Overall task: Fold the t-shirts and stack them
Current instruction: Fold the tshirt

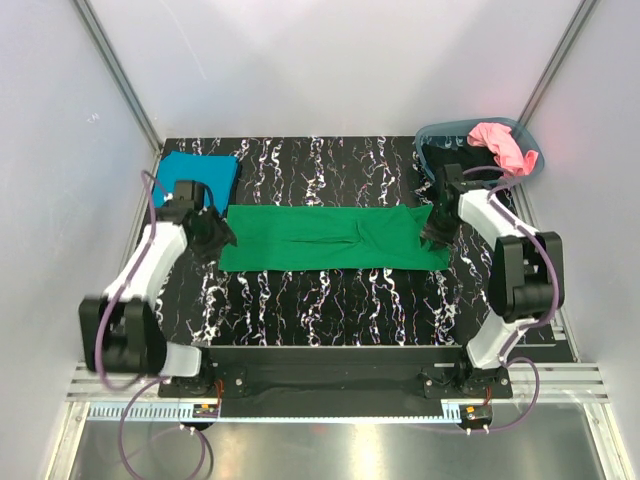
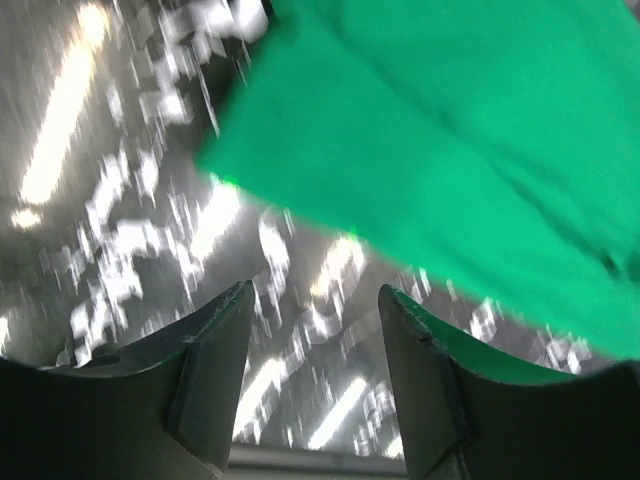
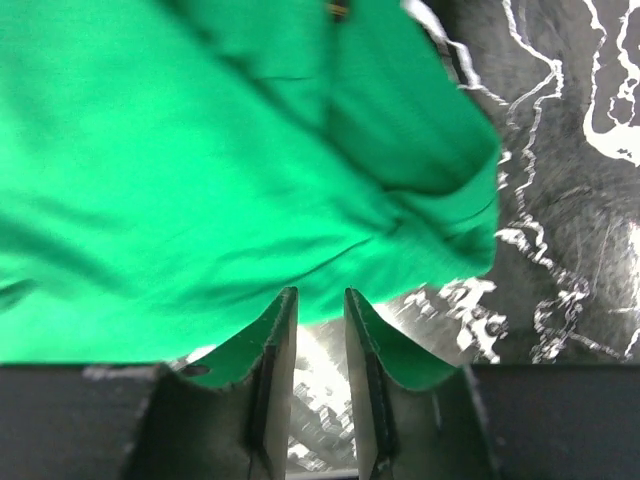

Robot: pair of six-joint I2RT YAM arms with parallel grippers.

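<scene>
Far left in the top view, a teal shirt [image 1: 200, 170] lies folded at the back corner of the marbled black table [image 1: 320, 310]. Just in front of it, the left gripper [image 1: 217, 236] sits at the left end of the green shirt [image 1: 330, 238], which lies flat in a long strip across the middle. From above you can't read the jaws, but the left wrist cam sorts it out: fingers [image 2: 215, 370] wide apart, nothing between them, shirt corner just ahead and clear of the tips. The right gripper [image 1: 437, 232] is at the strip's right end. Its wrist cam shows the jaws only narrowly parted, bare table in the gap, and the green edge right at the tips but not pinched. Only the top view catches the basket [image 1: 445, 126] at the back right, holding a pink shirt [image 1: 503, 146] and what looks like a black shirt [image 1: 432, 155].
</scene>
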